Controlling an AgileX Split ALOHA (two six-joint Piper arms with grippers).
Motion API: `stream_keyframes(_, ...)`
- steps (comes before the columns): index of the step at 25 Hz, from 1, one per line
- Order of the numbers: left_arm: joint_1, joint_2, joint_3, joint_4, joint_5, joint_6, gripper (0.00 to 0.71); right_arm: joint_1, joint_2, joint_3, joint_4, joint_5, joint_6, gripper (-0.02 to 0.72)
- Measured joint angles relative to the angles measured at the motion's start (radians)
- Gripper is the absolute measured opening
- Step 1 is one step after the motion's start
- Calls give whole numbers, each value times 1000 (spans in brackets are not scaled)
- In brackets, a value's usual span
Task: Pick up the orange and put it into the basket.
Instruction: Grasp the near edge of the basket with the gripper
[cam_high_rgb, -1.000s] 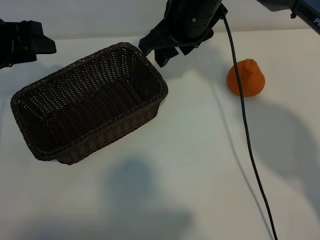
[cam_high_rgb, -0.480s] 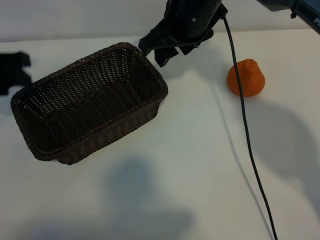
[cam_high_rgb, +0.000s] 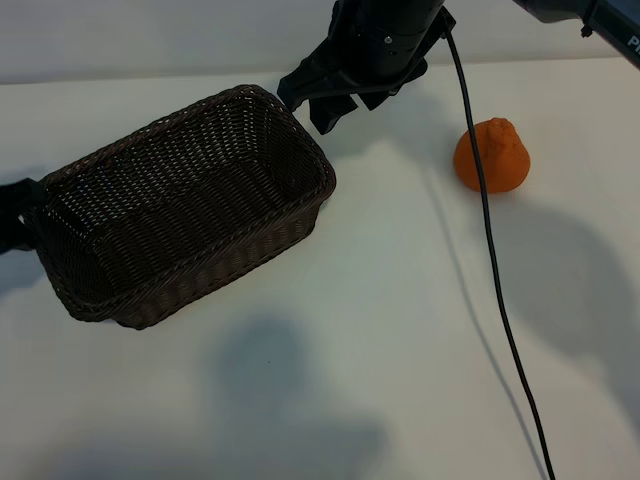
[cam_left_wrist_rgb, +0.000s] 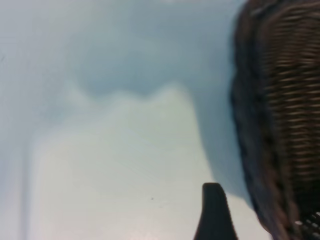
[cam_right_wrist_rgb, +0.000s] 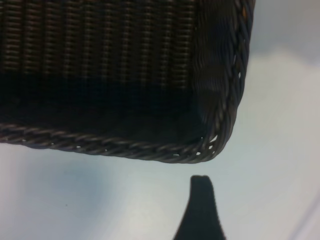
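Having been drawn down and back along the exterior view's left edge, the left claw (cam_high_rgb: 14, 212) is now seen beside the basket's (cam_high_rgb: 240, 95) near end, fingers spread and empty. The right claw (cam_high_rgb: 322, 102), likewise wide and empty, has been kept at the far corner. The orange (cam_high_rgb: 492, 155) is left untouched on the worktop (cam_high_rgb: 400, 330), well apart from the basket; nothing has been grasped yet.

A plain white counter (cam_high_rgb: 350, 330) stretches under me, matte and pale, with soft grey shadows pooled across its near part. A thin black cable (cam_high_rgb: 490, 250) hangs down over the counter, running from the far edge toward the near right.
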Motion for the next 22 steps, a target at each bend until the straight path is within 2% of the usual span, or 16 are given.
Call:
stream_keyframes(9, 0, 87, 69, 0, -203, -65, 527, 0, 0, 0, 0, 0, 0, 538)
stream_keyframes(16, 0, 113, 70, -42, -263, -61, 527, 0, 0, 0, 0, 0, 0, 538)
stream_keyframes(22, 0, 113, 70, -237, -271, 117, 527, 0, 0, 0, 0, 0, 0, 538)
